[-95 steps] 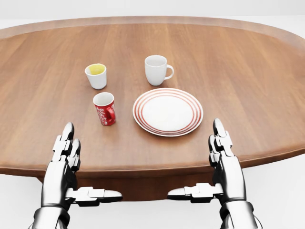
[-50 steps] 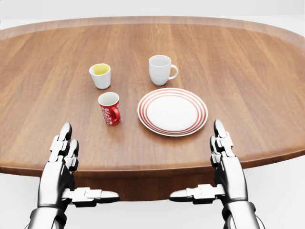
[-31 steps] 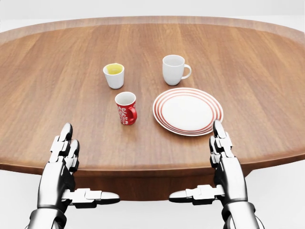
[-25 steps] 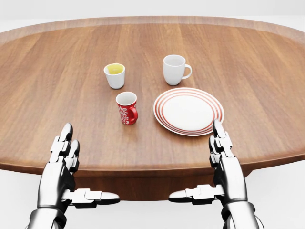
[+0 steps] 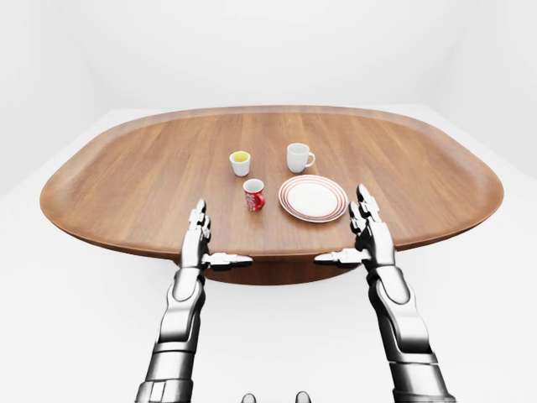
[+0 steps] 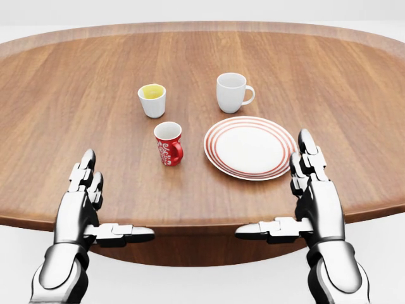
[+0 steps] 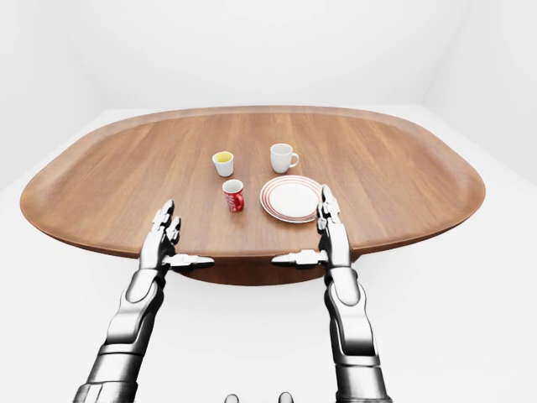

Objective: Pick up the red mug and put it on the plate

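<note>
On the worktop [image 6: 76, 82], wide oval wood: plate [image 6: 250, 147], red-ringed, bare, right of centre in the head view. White mug [image 6: 231, 92] above the plate. Small white cup [image 6: 152, 100], yellow inside, top left of the group. Red mug [image 6: 168, 143], upright, just beside the plate's left edge, handle turned toward the plate.

Right hand [image 6: 304, 202]: open, holding nothing, over the near edge beside the plate's lower right. Left hand [image 6: 88, 212]: open, holding nothing, well apart from the red mug.

Risks, as judged: a right-hand reach crosses the plate and may shove it; a loose three-finger grip could tip the red mug.
</note>
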Available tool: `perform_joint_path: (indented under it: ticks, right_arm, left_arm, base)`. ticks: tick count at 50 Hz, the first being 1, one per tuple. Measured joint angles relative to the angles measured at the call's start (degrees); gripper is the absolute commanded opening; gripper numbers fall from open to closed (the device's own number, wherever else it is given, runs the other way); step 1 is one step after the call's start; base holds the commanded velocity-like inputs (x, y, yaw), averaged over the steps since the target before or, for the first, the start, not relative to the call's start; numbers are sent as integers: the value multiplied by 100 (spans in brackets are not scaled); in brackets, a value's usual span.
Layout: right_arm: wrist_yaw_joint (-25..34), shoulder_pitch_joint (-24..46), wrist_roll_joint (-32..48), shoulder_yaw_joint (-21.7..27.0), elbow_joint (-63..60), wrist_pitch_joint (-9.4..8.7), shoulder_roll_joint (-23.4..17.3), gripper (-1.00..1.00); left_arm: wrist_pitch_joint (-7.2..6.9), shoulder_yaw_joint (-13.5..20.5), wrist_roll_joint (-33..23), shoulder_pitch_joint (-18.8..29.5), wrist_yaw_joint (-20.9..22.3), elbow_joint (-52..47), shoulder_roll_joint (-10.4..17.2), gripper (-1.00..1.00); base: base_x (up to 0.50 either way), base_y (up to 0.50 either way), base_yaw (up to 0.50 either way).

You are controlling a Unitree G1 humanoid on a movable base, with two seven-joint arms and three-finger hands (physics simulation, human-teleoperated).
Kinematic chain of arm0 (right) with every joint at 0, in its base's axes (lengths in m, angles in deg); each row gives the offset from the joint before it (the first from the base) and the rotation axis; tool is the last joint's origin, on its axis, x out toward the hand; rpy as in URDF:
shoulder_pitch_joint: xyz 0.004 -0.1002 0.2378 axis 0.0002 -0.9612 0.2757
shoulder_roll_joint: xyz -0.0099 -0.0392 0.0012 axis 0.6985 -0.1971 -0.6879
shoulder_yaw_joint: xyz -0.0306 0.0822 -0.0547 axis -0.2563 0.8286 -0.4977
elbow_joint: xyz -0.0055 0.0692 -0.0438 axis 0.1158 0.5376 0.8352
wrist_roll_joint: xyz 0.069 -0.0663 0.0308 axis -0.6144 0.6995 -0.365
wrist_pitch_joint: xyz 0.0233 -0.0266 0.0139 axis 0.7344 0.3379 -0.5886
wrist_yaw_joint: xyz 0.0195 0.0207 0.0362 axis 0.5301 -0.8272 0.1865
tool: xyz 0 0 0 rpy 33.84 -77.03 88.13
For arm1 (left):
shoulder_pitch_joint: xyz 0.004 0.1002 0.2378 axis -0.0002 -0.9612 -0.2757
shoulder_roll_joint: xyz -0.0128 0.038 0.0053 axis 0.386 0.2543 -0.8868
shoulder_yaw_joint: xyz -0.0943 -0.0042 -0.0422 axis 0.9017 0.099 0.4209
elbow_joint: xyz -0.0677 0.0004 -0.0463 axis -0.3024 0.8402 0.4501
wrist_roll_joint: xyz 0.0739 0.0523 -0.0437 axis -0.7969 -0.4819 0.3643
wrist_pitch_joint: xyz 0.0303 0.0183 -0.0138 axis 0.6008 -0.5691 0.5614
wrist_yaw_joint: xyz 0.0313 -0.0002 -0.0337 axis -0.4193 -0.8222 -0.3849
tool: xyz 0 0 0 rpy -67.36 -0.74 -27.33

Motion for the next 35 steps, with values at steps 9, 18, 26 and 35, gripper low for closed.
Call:
perform_joint_path:
  ticks: [9,18,26,35]
  right_arm:
    - [122,306,65,87,-179,0,-157,100]
    - [262,517,187,107,-257,0,-227,100]
    - [336,631,290,111,-291,0,-257,100]
    - [386,716,397,98,-309,0,-276,100]
  left_arm:
    - [-275,80,-14,458,-114,205,139,100]
    - [-328,114,-72,673,-200,158,204,100]
    - [-328,130,-105,757,-235,99,231,100]
    - [-328,123,-141,759,-253,-76,231,100]
  base:
    - [0,0,0]
    - [0,0,0]
    - [0,0,0]
    - [21,0,0]
